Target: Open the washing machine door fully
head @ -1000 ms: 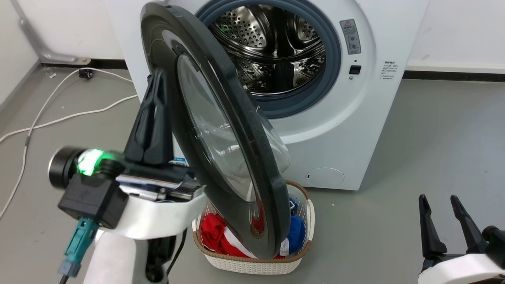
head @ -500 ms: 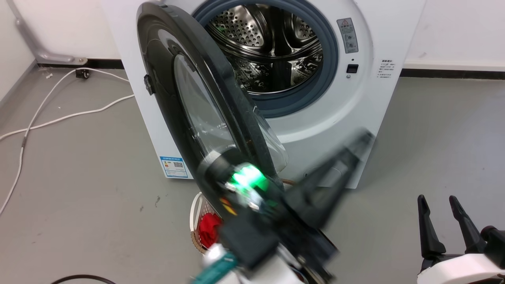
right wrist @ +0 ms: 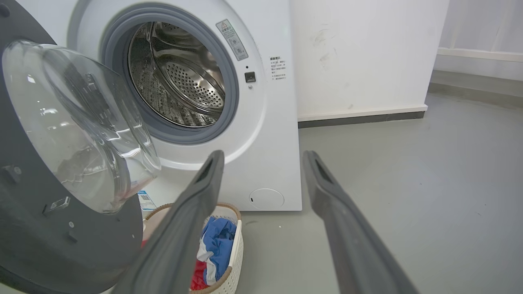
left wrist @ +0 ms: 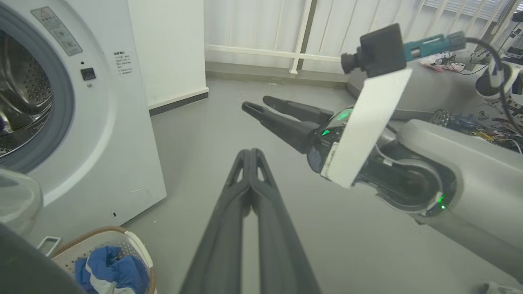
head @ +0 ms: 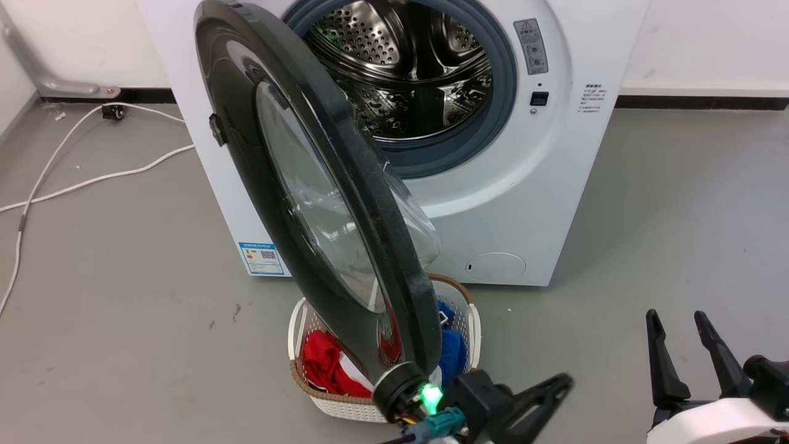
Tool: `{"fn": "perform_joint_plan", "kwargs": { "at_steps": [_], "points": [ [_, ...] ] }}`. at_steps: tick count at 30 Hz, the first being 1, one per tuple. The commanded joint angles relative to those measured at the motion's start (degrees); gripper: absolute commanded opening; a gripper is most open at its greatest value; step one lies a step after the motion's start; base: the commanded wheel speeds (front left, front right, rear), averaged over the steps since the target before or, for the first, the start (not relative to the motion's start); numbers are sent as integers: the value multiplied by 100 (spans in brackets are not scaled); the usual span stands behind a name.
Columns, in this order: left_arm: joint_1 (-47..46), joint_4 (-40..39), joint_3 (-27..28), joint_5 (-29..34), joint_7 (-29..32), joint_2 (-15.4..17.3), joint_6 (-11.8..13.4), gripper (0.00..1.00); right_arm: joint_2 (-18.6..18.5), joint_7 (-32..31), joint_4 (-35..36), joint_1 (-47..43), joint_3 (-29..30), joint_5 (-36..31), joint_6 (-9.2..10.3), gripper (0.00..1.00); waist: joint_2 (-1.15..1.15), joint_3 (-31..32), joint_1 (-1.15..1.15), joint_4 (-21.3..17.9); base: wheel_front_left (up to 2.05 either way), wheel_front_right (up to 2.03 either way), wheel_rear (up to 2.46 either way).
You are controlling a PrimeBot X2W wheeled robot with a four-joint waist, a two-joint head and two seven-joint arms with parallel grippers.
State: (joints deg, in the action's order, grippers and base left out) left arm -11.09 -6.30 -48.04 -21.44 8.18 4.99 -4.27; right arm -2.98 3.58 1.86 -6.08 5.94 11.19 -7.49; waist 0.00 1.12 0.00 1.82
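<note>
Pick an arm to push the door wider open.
Left, probably. The left gripper, shut, sits right by the lower rim of the washing machine door; the right gripper, open, is well apart from it.

We are seeing the washing machine door [head: 314, 203] shining as glossy black plastic around clear, smooth glass. The washing machine [head: 530, 203] is showing a smooth white shell and a polished, perforated steel drum [head: 400, 61]. The basket [head: 336, 407] is looking like white woven plastic.

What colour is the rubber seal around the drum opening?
Grey seal, slightly bluish; clearest in the right wrist view.
</note>
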Motion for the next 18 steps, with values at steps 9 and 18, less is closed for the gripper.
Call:
{"fn": "perform_joint_plan", "kwargs": {
  "at_steps": [9,18],
  "points": [
    [-100,1078,542,25,-329,89,495,0,17,39,-100,120,-49,23,0,100,0,-22,0,-103,0,0,0],
    [-325,1710,1035,-70,-788,128,760,0,16,58,-195,144,-44,38,0,100,0,-5,0,-114,0,0,0]
  ]
}}
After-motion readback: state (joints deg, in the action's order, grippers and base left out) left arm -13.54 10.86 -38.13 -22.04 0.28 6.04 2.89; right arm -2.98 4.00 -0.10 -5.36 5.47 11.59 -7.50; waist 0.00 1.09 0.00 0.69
